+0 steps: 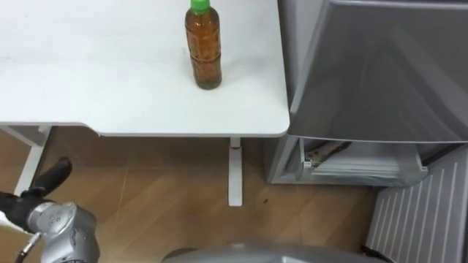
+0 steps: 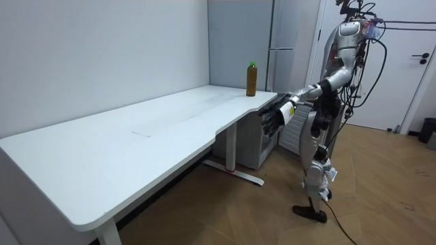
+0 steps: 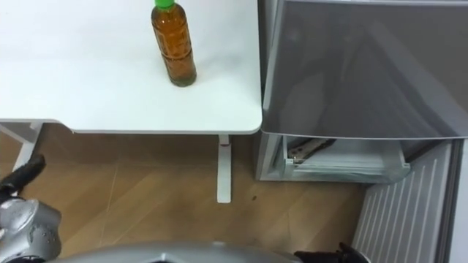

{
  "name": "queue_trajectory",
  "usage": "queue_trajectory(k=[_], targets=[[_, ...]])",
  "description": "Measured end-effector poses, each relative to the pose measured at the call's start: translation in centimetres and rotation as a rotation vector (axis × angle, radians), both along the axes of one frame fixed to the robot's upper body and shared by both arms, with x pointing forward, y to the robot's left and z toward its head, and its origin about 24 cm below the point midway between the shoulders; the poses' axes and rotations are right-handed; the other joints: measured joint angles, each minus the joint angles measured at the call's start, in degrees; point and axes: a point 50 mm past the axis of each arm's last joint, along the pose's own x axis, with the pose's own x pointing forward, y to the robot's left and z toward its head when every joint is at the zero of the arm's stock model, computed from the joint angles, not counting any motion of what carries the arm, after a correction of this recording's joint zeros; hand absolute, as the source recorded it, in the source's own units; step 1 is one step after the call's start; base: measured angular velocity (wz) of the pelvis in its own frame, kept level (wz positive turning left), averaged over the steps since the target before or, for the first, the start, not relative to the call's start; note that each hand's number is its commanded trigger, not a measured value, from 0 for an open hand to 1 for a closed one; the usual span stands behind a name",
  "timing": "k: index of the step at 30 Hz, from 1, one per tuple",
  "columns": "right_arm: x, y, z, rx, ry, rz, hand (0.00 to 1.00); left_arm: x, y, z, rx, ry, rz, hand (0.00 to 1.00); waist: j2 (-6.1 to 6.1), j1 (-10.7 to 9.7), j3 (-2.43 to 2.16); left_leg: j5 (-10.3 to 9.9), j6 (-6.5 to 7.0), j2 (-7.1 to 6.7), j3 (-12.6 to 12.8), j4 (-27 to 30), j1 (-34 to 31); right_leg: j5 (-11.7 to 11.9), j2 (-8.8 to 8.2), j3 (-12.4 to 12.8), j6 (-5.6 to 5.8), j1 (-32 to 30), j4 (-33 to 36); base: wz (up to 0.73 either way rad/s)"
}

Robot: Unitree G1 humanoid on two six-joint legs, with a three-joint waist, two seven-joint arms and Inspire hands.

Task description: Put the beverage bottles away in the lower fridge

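Nearest us, our left hand hangs empty, fingers relaxed; the tea bottle stands upright on the white table beside the fridge; our right hand is low by the open lower fridge door.

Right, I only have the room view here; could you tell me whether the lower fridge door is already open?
Observer: Yes, the lower fridge door is swung open, its ribbed inner side showing.
Operator: Thank you. What shows inside?
Observer: A pale drawer lies across the opening.
Operator: And the right hand?
Observer: The right hand sits low by that open door, at the right eye view's bottom edge.
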Motion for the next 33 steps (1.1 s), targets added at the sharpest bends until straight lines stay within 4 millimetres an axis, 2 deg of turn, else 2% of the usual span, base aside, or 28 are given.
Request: queue_trajectory(k=[3,7,10,12,14,18,23,31,33], targets=[[0.5,0.3,0.0,0.001,-0.018,0.018,0.00,1.4,-0.1,2.3,0.113,-0.076,-0.057,0.00,0.08,-0.4,-0.01,0.0,0.00,-0.02,-0.2,0.1,0.0,0.1,-0.02,-0.2,0.00,0.1,-0.2,0.01],[0.5,0.4,0.0,0.010,-0.021,0.023,0.00,3.2,-1.0,4.0,0.211,-0.107,-0.163,0.00,0.22,-0.2,0.02,0.0,0.01,-0.04,-0.4,0.4,-0.5,0.3,-0.02,-0.5,0.01,0.1,-0.3,0.05],[0.5,0.4,0.0,0.018,-0.025,0.022,0.00,4.3,-2.1,6.7,0.318,-0.186,-0.243,0.00,0.22,-0.6,0.03,0.0,0.01,-0.04,-0.5,0.3,-0.7,0.3,-0.02,-0.7,0.00,0.1,-0.3,0.01],[0.6,0.4,0.0,0.018,-0.036,0.024,0.00,4.6,-2.7,9.1,0.393,-0.270,-0.278,0.00,0.31,-1.5,0.01,0.0,0.01,-0.05,-0.6,0.3,-0.9,0.3,-0.01,-0.8,0.00,0.4,-0.3,0.00],[0.6,0.3,0.0,0.023,-0.040,0.025,0.00,4.8,-3.1,10.2,0.426,-0.310,-0.312,0.00,0.63,-2.0,0.06,0.0,0.01,-0.07,-0.5,0.5,-0.7,0.3,-0.03,-0.6,0.00,0.6,-0.4,-0.02],[0.5,0.1,0.0,0.027,-0.045,0.010,0.00,5.3,-3.9,10.3,0.423,-0.320,-0.407,0.00,1.16,-3.3,0.06,0.0,0.02,-0.07,-0.4,0.5,-0.4,0.3,-0.04,-0.4,0.01,0.3,-0.4,-0.02],[0.6,0.3,0.0,0.039,-0.054,-0.012,0.00,6.3,-5.4,10.0,0.333,-0.361,-0.565,0.00,1.08,-3.8,0.14,0.0,0.02,-0.08,-0.4,0.6,-0.4,0.3,-0.05,-0.4,0.02,0.9,-0.4,0.00],[0.6,0.3,0.0,0.043,-0.058,-0.008,0.00,7.5,-6.9,9.9,0.208,-0.433,-0.785,0.00,0.66,-3.8,0.59,0.0,0.02,0.09,0.0,0.5,-0.4,0.4,0.14,0.3,-0.06,0.0,-0.3,-0.04],[0.7,0.4,-0.1,0.046,-0.051,-0.016,0.00,7.7,-7.4,9.7,0.182,-0.431,-0.847,0.00,0.37,-4.1,0.90,0.0,0.01,0.08,0.0,0.5,-0.5,0.4,0.15,0.6,-0.06,0.0,-0.3,0.00]])
